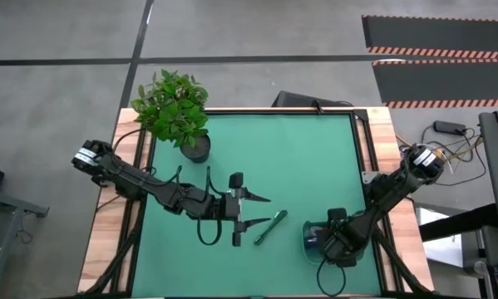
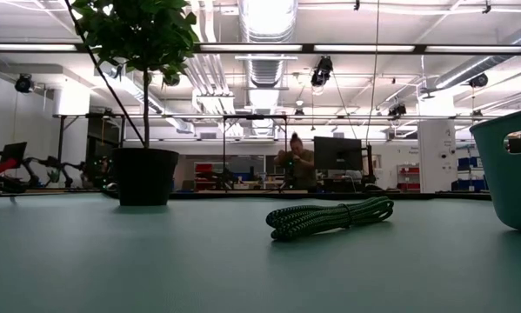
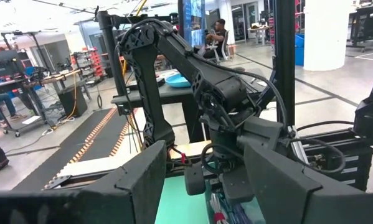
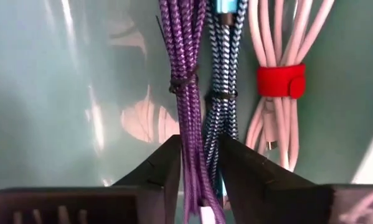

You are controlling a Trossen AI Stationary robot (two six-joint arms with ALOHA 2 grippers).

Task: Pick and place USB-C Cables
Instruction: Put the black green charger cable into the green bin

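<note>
Near edge of the table, at about 5 o'clock on the green mat (image 1: 315, 158):
Right gripper (image 4: 198, 177): down inside the teal bin (image 1: 310, 241), fingers nearly together, opening around the purple cable bundle (image 4: 185, 93).
Purple cable bundle: braided, held by a thin dark tie, running straight out between the right fingers.
Teal-blue cable bundle (image 4: 222, 74): lying just beside the purple one, touching it along its length, also in the bin.
White cable bundle (image 4: 279, 56): next over, wrapped by a red strap (image 4: 281, 80), resting on the bin floor.
Teal bin: its wall shows at the edge of the low view (image 2: 510, 169).

Toward 6 o'clock, near the mat's middle:
Green cable bundle (image 1: 270, 227): alone on the mat, lying slantwise between the bin and the left gripper; in the low view it rests flat (image 2: 330, 216).
Left gripper (image 1: 254, 210): above the mat just beside the green bundle, fingers half open, holding nothing.

Far corner, about 11 o'clock:
Potted plant (image 1: 175, 110): upright in a dark pot, well apart from the cables.

Beyond the table:
Person (image 2: 296, 161): in the room behind, near a monitor (image 2: 337, 154).
</note>
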